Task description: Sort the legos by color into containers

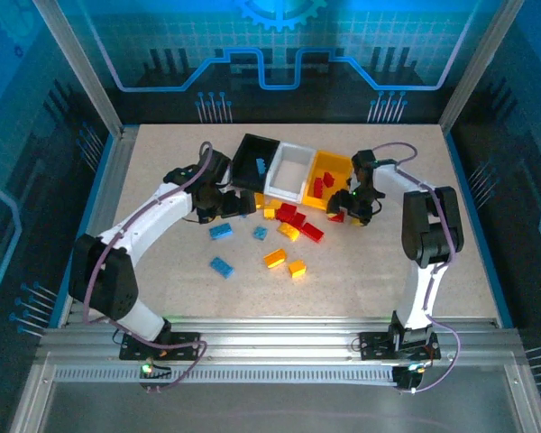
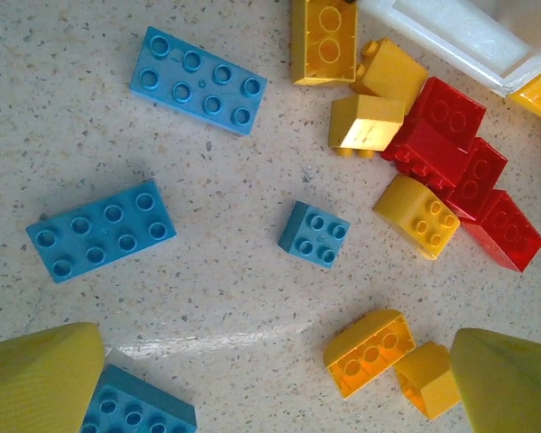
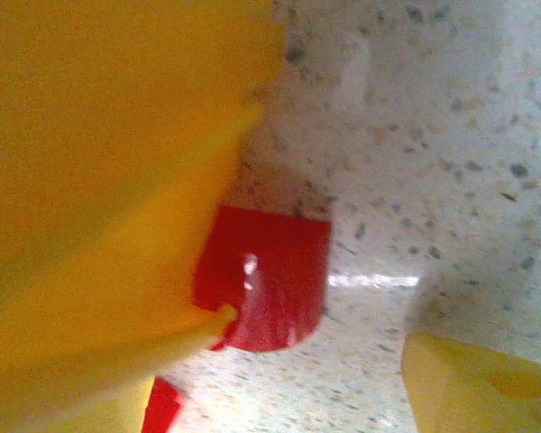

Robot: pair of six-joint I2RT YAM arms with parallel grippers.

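Note:
The containers stand in a row at the back: a black bin (image 1: 252, 158) holding a blue lego, a white bin (image 1: 288, 171), and an orange-yellow bin (image 1: 332, 171) with red legos inside. Blue (image 2: 101, 231), yellow (image 2: 370, 352) and red (image 2: 442, 126) legos lie loose on the table. My left gripper (image 1: 230, 203) hovers open over them, and its fingertips (image 2: 36, 379) frame several legos in the left wrist view. My right gripper (image 1: 352, 213) is open beside the orange-yellow bin's near corner. A red lego (image 3: 270, 275) lies on the table between its fingers, against a blurred yellow mass on the left.
The table (image 1: 370, 280) is a speckled beige board inside an aluminium frame with blue walls. The white bin's corner (image 2: 460, 32) shows at the top of the left wrist view. Loose legos cluster in front of the bins (image 1: 288, 225) and towards the centre (image 1: 284, 262).

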